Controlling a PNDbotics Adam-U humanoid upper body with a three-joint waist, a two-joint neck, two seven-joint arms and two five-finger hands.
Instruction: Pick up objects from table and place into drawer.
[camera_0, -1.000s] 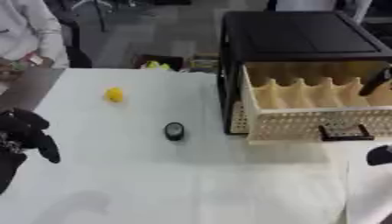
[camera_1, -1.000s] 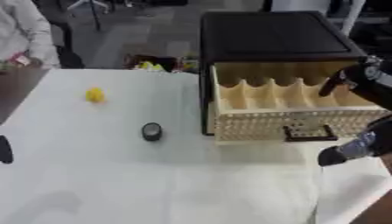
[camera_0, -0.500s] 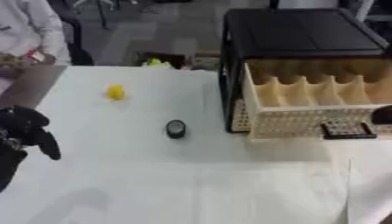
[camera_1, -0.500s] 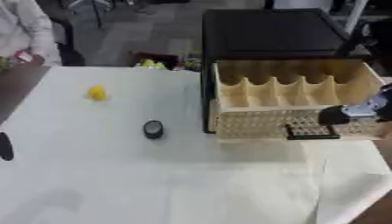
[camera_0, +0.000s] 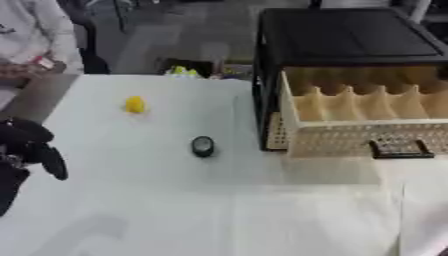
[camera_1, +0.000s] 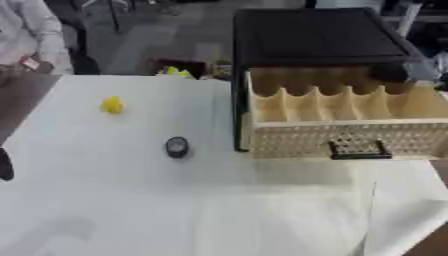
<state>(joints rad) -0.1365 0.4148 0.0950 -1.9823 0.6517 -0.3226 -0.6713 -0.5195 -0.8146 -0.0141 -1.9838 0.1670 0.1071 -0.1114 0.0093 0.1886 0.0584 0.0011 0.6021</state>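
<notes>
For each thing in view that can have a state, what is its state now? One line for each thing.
Drawer: pulled open, its slots look empty.
Black cabinet: upright on the table, top bare.
Yellow object: lying on the table, untouched.
Dark round object: lying on the table, left of the drawer.
Left hand: idle at the left edge, fingers curled, holding nothing.
Right hand: partly in view, at the drawer's right back end.

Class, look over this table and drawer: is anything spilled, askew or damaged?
Nothing stands out. The yellow object and black disc sit on the table, and the drawer is pulled straight out.
</notes>
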